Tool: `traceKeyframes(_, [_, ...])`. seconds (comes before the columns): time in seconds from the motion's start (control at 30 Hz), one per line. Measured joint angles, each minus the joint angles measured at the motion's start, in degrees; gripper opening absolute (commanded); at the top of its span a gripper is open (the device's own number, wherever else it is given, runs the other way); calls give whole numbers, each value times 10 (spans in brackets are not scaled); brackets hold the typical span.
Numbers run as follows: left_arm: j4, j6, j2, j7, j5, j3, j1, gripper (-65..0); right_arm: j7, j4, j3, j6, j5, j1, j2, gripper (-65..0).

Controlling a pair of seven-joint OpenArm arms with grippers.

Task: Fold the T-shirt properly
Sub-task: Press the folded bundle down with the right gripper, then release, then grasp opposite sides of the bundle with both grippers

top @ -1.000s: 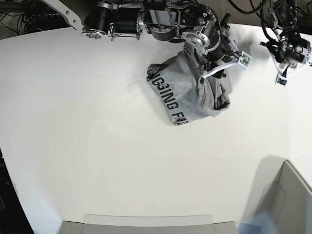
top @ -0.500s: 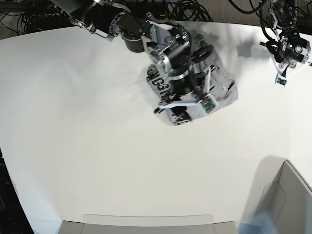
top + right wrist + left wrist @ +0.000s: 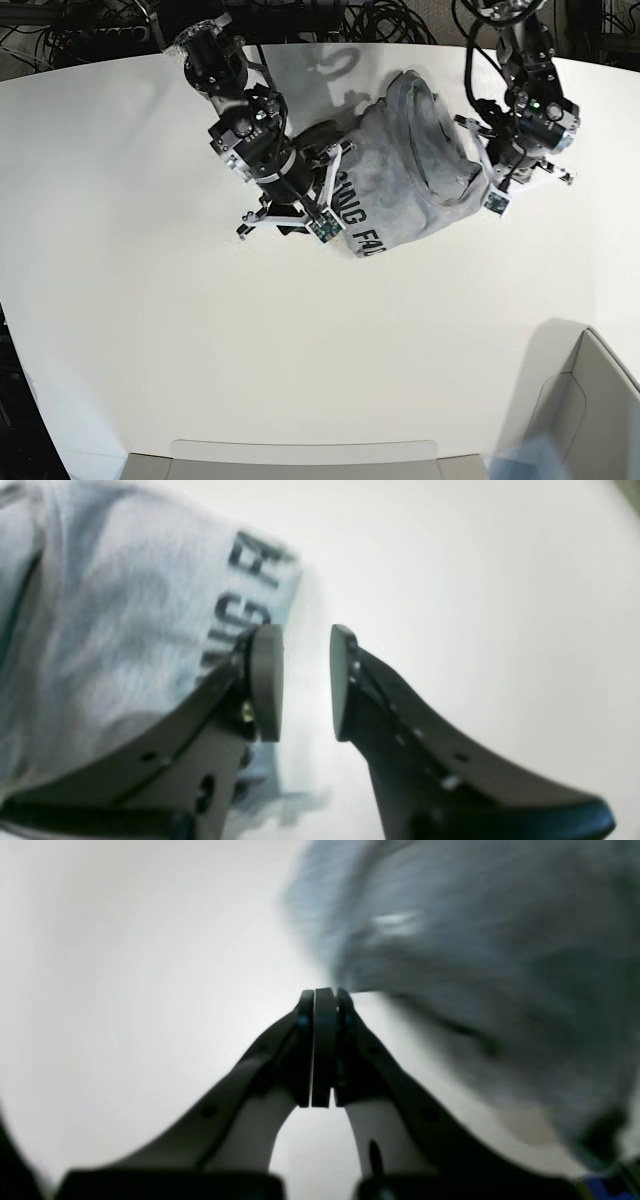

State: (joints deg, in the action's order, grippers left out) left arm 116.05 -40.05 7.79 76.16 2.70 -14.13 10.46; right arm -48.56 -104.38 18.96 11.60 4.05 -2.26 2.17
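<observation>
Black capitals on the grey T-shirt (image 3: 400, 195) read "GING FAC" in the base view, with the last letter cut short, it seems. Behind the near arm, any earlier letters are hidden.

T-shirt (image 3: 400, 180) lying on table (image 3: 230, 350), toward its far side; grey bin (image 3: 590, 400) standing at the near right corner, well apart from shirt.

Two grippers: one left (image 3: 325, 994), one right (image 3: 306, 630). One grey lettered T-shirt (image 3: 395, 190), lying between the two grippers. One white tabletop (image 3: 200, 350), beneath both. One grey open-topped bin (image 3: 572, 410), on the left gripper's side, well apart from it. Black cables (image 3: 458, 22) behind the left gripper, too tangled to count.
</observation>
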Motion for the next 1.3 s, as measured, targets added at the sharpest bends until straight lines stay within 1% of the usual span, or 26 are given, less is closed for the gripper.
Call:
traceKeyframes(0.03, [0, -2, -12, -2, 1, 2, 10, -650, 6, 2, -15, 24, -29, -3, 0, -519])
traceKeyframes(0.1, [0, -2, -32, -28, -9, 0, 26, -650, 13, 5, -34, 53, -59, -2, 0, -537])
traceKeyframes(0.17, [0, -2, -43, -49, -12, -2, 30, -650, 15, 27, -38, 80, -93, 1, 2, -557])
traceKeyframes(0.2, [0, 0, -46, -62, -12, -2, 31, -650, 15, 42, -38, 86, -106, 2, 2, -567])
traceKeyframes(0.27, [0, 0, -60, -69, -12, -1, 32, -650, 13, 66, -37, 92, -116, 3, 2, -589])
traceKeyframes(0.33, [0, 0, -75, -73, -12, -1, 32, -650, 13, 85, -38, 92, -125, 7, 3, -612])
traceKeyframes(0.37, [0, -1, -79, -78, -12, -1, 33, -650, 16, 97, -38, 91, -141, 11, 3, -623])
traceKeyframes(0.43, [0, -1, -83, -104, -10, 0, 36, -650, 15, 123, -38, 92, -147, 17, 3, -641])
traceKeyframes(0.47, [0, -1, -86, -107, -11, 0, 36, -650, 16, 138, -38, 92, -156, 21, 3, -647])
traceKeyframes(0.57, [1, 0, -101, -140, -12, 0, 48, -650, 16, 182, -37, 90, -160, 31, 2, -650])
traceKeyframes(0.67, [1, -1, -105, -162, -12, 0, 56, -650, 21, 215, -38, 90, -161, 43, 1, -650])
traceKeyframes(0.77, [1, 0, -105, -165, -10, 0, 54, -650, 28, 239, -38, 90, -174, 53, 0, -650])
traceKeyframes(0.8, [1, 0, -106, -165, 2, 0, 54, -650, 28, 243, -39, 90, -174, 58, -1, -650])
traceKeyframes(0.9, [1, 1, -108, -167, 38, -5, 54, -650, 30, 259, -42, 90, -169, 66, -13, -650])
traceKeyframes(0.97, [1, 1, -108, -167, 40, -5, 49, -650, 28, 269, -55, 90, -170, 70, -25, -650])
traceKeyframes(1.07, [1, 1, -108, -167, 43, -5, 38, -650, 23, 288, -91, 90, -166, 76, -50, -650])
traceKeyframes(1.1, [1, 1, -108, -167, 43, -5, 34, -650, 22, 296, -101, 83, -166, 80, -56, -650])
traceKeyframes(1.17, [1, 1, -108, -168, 44, -16, 26, -650, 27, 309, -103, 47, -177, 87, -59, -650])
traceKeyframes(1.2, [1, -6, -113, -167, 52, -29, 18, -650, 32, 316, -103, 38, -176, 90, -59, -650])
traceKeyframes(1.23, [1, -2, -116, -165, 48, -44, 7, -650, 32, 319, -97, 26, -176, 94, -61, -650])
traceKeyframes(1.3, [0, 0, -116, -149, 49, -72, -31, -650, 33, 322, -85, 16, -174, 98, -60, -650])
